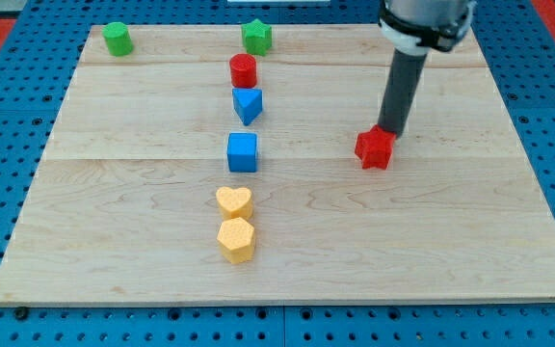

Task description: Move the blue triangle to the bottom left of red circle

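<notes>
The blue triangle (pixel 248 104) lies on the wooden board just below the red circle (pixel 243 70), nearly touching it, left of the view's centre near the top. My tip (pixel 390 130) is far to the right of both, resting against the upper edge of a red star block (pixel 375 148). The dark rod rises from there to the view's top right.
A blue cube (pixel 243 151) sits below the triangle. A yellow heart (pixel 233 202) and a yellow hexagon (pixel 236 240) lie further down. A green block (pixel 118 39) is at the top left and a green star (pixel 256 37) above the red circle. The board's edge (pixel 287 296) borders blue pegboard.
</notes>
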